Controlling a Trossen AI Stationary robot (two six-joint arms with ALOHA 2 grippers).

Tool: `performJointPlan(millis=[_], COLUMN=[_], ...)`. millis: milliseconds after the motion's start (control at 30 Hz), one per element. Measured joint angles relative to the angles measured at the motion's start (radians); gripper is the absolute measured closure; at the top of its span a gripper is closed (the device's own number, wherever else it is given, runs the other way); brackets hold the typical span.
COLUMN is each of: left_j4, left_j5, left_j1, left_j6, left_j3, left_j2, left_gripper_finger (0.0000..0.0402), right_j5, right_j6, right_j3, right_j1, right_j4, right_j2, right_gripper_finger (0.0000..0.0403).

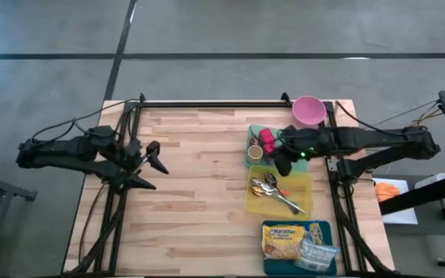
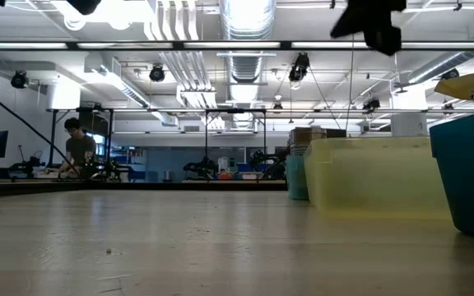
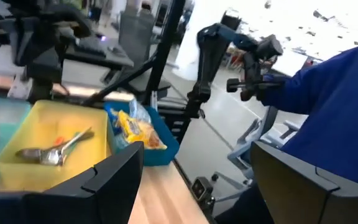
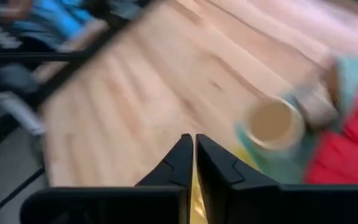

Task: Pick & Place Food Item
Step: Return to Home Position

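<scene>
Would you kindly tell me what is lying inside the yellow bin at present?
Silver spoons lie in the yellow bin, with a small orange piece beside them. The right pincer, shut, overhangs one edge, hiding whatever lies under it.

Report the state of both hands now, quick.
Left hand: open, holding nothing.
Right hand: closed, holding nothing.
</scene>
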Motion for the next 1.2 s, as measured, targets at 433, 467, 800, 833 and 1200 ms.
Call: performJointPlan(millis=[433,467,800,833,1200], left_j4=[0.075,0.078,0.099,0.094,-0.062], left_j5=[0.011,0.009,-0.041,-0.037,0.068], left_j1=[0.000,0.000,0.001,0.001,0.055], left_j6=[-0.049,-0.043,-0.009,-0.001,0.145], left_j3=[-0.172,-0.172,-0.169,-0.169,-0.175], left_j2=[-0.242,-0.251,-0.283,-0.283,-0.320], left_gripper_finger=[0.0103,0.0103,0.0103,0.0103,0.0103], right_j5=[0.142,0.131,-0.092,-0.104,-0.341], right_j6=[-0.172,-0.120,-0.407,-0.448,-0.453], right_j3=[0.000,-0.002,-0.053,-0.068,-0.418], right_j1=[0.324,0.338,0.422,0.417,0.207], right_j4=[0.053,0.041,0.373,0.405,0.775], right_j2=[-0.226,-0.240,-0.264,-0.279,-0.540], right_gripper_finger=[0.0378,0.0378,0.0378,0.0378,0.0378])
